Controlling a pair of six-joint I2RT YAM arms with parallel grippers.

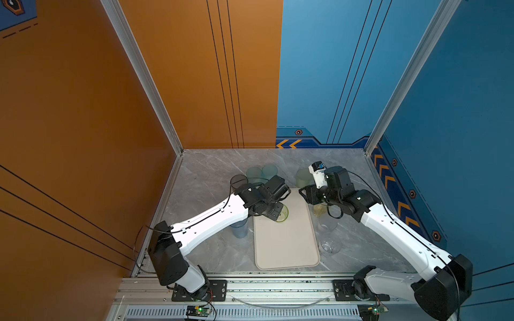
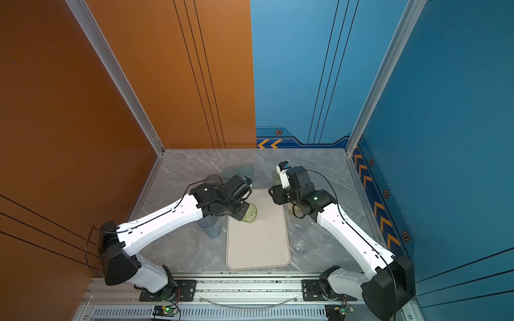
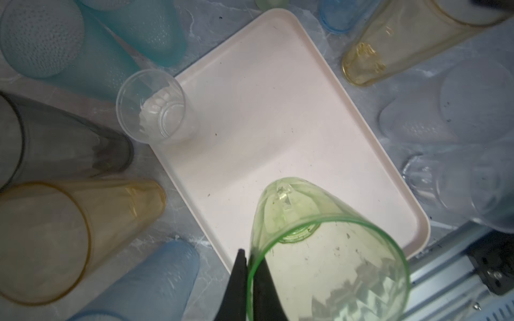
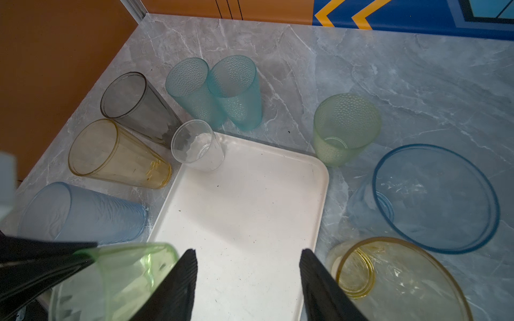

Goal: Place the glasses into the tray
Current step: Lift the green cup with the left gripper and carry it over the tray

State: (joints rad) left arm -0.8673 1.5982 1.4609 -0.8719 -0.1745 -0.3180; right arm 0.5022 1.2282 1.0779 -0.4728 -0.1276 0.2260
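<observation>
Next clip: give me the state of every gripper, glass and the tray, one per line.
left gripper, shut on the rim of the green glass.
green glass, tilted, held over the tray.
right gripper, open, empty, above the tray.
tray, flat on the table, mostly bare.
small clear glass, upright at the tray's corner.
teal glasses, upright on the table, outside the tray.

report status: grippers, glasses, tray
Left gripper shut on green glass, over tray. Right gripper open, empty. Small clear glass at tray corner. Nothing in the way.
</observation>
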